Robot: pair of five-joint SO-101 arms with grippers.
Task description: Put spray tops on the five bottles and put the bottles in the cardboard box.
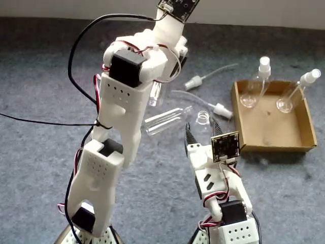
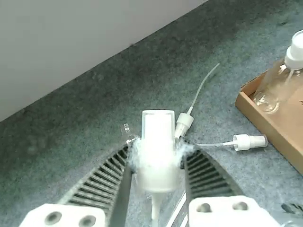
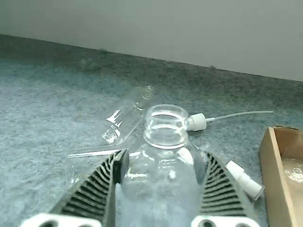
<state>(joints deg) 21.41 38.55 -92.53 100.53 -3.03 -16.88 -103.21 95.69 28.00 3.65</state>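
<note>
My left gripper (image 2: 157,148) is shut on a white spray top (image 2: 157,130), held above the carpet with its tube hanging down. My right gripper (image 3: 163,161) is shut on an upright clear bottle (image 3: 165,126) whose neck is uncapped; the high view shows this bottle (image 1: 203,119) between the right gripper's (image 1: 202,127) dark fingers. Another clear bottle (image 1: 163,120) lies on its side just beyond. Two loose spray tops (image 1: 195,82) (image 1: 222,110) lie between the arms and the cardboard box (image 1: 274,148). Two capped bottles (image 1: 256,84) (image 1: 297,91) lean in the box.
The left arm (image 1: 127,101) stretches over the left half of the grey carpet, and its cables loop to the left. A pale wall runs along the far edge. The box stands at the right, close to the right gripper.
</note>
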